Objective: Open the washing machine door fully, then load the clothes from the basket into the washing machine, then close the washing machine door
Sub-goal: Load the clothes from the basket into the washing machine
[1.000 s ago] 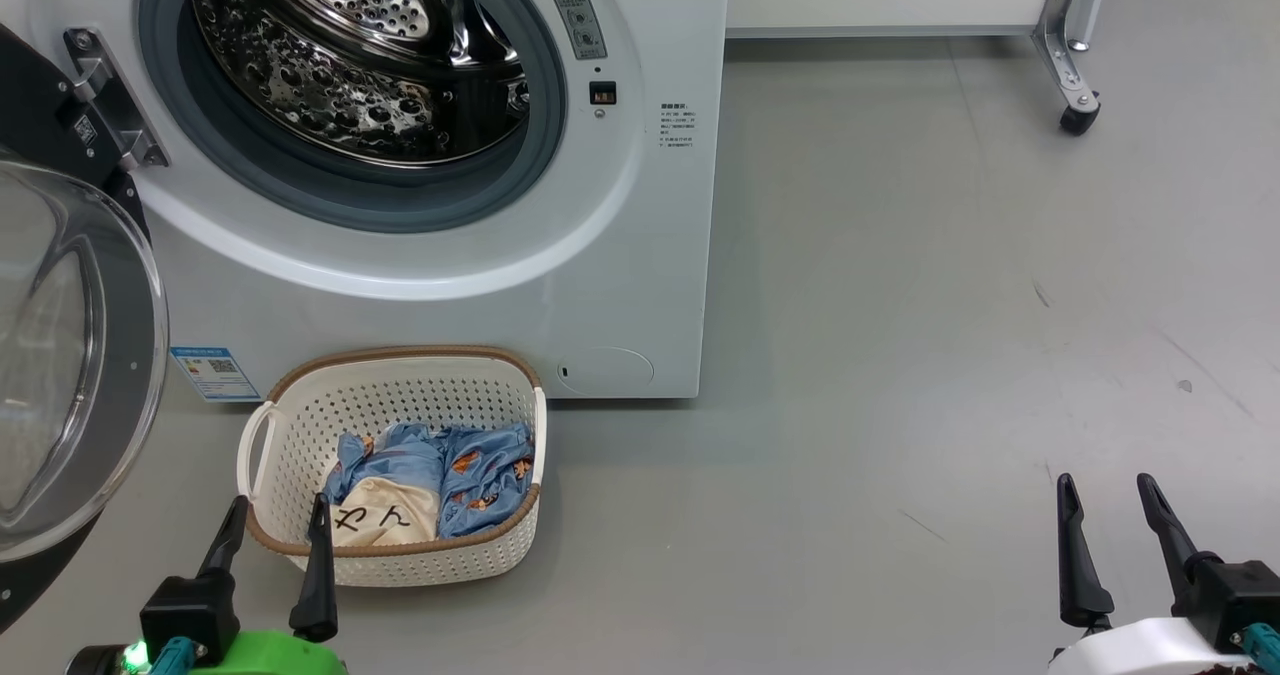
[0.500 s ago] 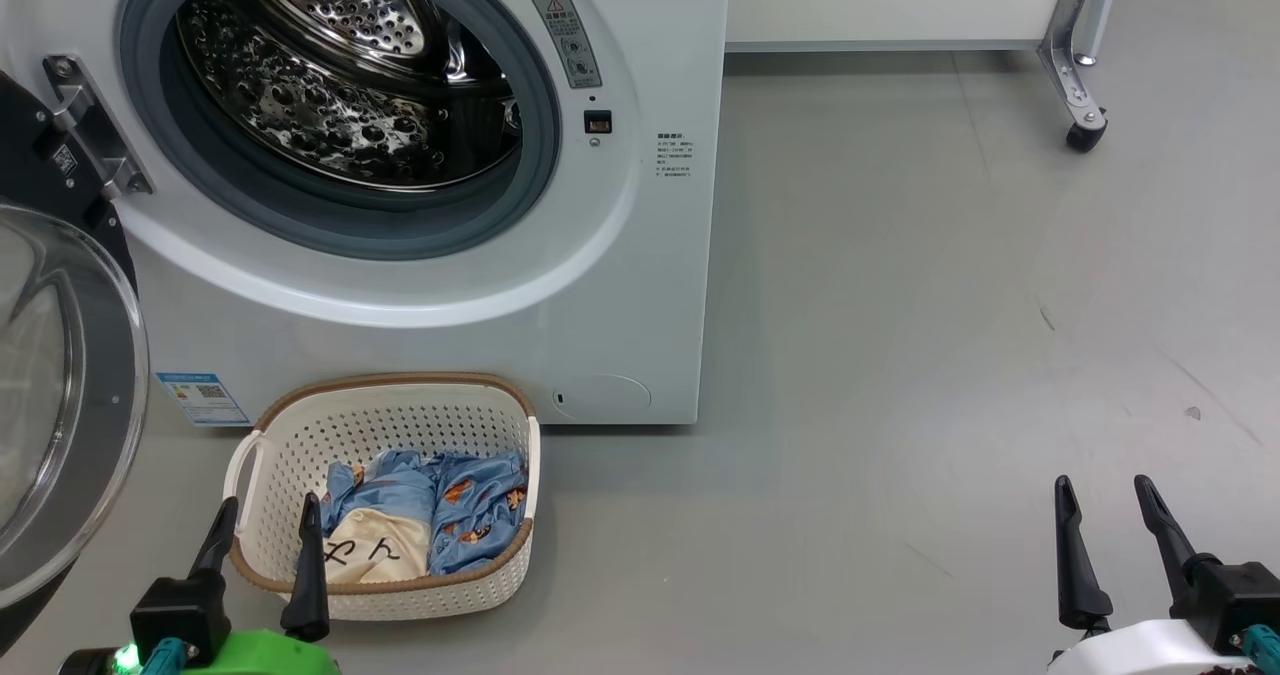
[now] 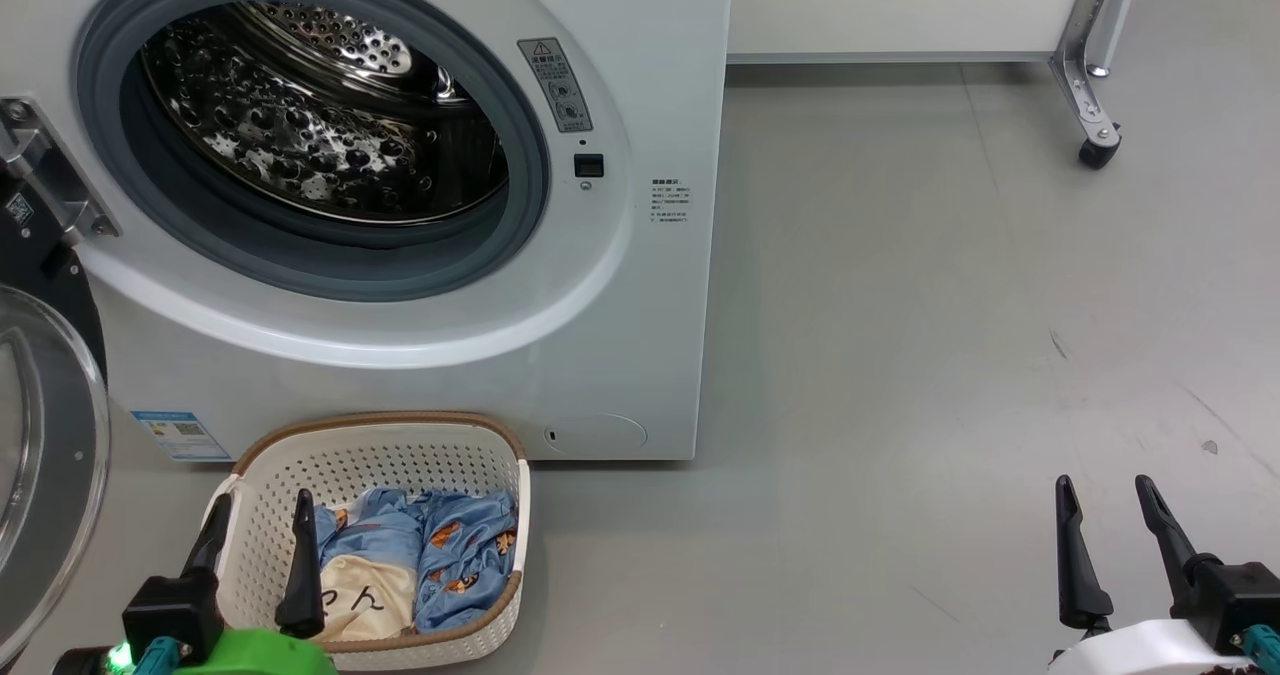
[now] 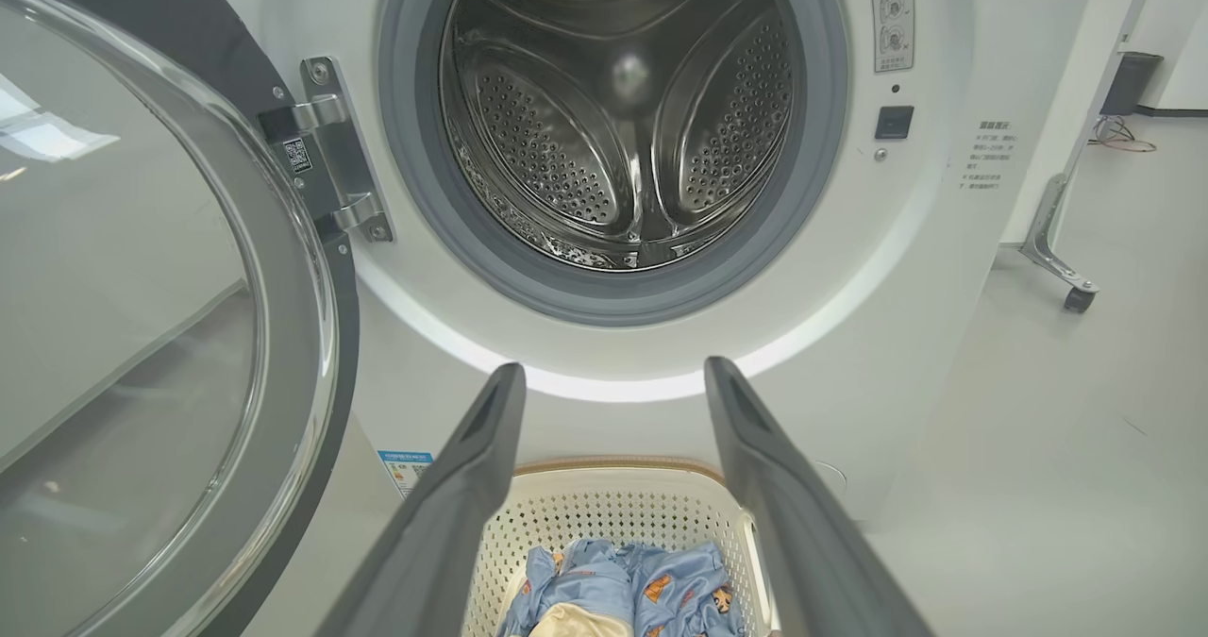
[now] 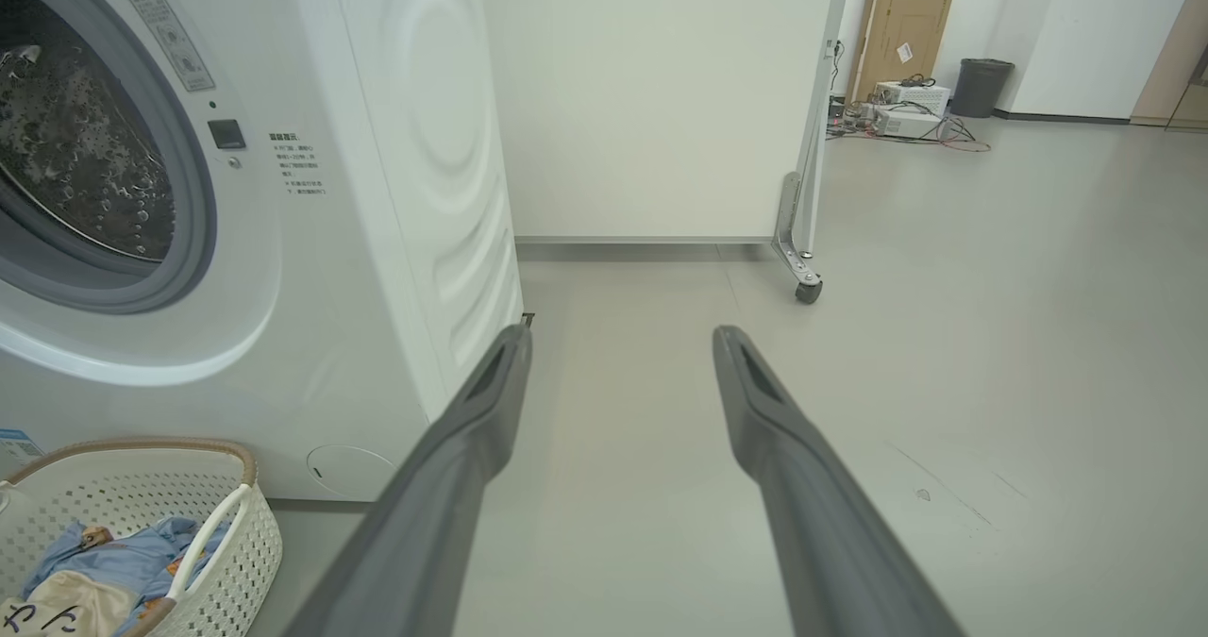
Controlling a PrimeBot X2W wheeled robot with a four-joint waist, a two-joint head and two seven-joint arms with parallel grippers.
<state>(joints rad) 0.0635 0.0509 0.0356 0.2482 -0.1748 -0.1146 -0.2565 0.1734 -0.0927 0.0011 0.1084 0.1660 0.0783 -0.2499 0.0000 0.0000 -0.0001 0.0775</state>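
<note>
The clothes [image 3: 420, 555] lie crumpled in the basket [image 3: 380, 445], on the floor just before the open washing machine [image 3: 620, 355]. They look soft and light (and may slip), so a raised fold on top seems the best hold. The left gripper [image 3: 262, 498], wide and empty, hangs at the basket's near corner; the right gripper [image 3: 1103, 481], also wide and empty, is well apart.

Head view: high up, looking forward and down on the big white front-loading washing machine [image 3: 620, 355]. Left wrist view: low and close, facing straight into its dimpled steel drum [image 4: 623, 127]. Right wrist view: low, right of the machine, facing along its side. All three share the cream perforated plastic basket [image 3: 400, 460] at the machine's foot.
</note>
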